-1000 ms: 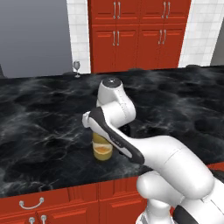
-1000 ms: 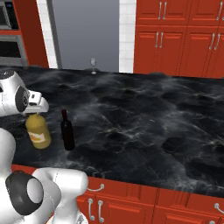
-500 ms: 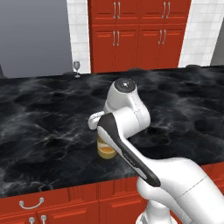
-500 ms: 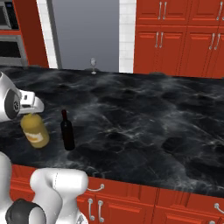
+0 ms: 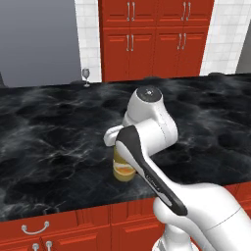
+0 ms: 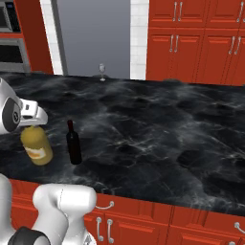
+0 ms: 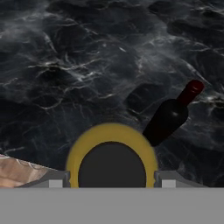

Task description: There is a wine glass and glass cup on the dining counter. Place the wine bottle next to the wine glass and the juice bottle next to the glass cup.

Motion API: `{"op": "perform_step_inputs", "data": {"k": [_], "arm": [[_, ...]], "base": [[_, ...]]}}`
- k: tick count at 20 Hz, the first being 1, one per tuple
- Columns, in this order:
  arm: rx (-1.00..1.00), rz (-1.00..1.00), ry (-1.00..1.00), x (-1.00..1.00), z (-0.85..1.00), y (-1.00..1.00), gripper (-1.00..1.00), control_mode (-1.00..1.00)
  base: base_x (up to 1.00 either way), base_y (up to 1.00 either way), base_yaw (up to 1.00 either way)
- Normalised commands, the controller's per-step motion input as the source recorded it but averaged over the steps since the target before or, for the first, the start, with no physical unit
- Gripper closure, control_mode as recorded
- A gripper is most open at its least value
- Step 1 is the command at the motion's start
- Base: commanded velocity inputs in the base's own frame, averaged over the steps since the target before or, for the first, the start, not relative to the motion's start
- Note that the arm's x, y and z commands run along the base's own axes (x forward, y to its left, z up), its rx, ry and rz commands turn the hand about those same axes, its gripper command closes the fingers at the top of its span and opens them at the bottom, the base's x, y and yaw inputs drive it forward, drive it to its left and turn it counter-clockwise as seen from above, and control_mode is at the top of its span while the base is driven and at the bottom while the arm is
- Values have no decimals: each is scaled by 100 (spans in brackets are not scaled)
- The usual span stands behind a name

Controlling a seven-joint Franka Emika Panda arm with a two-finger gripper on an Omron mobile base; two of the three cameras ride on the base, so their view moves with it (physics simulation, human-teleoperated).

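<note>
Yellow-orange juice bottle [image 6: 36,145] in my grasp, placement not yet made.

I had the gripper [image 7: 112,177] clamped over the black cap from above, bottle directly beneath the hand, seemingly just clear of the dining counter [image 6: 158,124]. I saw the wine bottle [image 6: 73,143] upright just beside the hand and the wine glass [image 6: 101,71] well beyond it at the far edge. I judged neither placement done. The near edge lay close behind the hand; bare stone ahead offered ample room.
</note>
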Motion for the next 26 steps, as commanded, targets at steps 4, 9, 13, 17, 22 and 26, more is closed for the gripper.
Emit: {"op": "perform_step_inputs", "data": {"k": [4,9,13,17,22,26], "arm": [[0,0,0,0,0,0,100,-100],[0,0,0,0,0,0,100,-100],[0,0,0,0,0,0,100,-100],[0,0,0,0,0,0,100,-100],[0,0,0,0,0,0,100,100],[0,0,0,0,0,0,100,100]], "base": [[0,0,0],[0,0,0],[0,0,0],[0,0,0],[-18,0,3],[-56,0,3]]}}
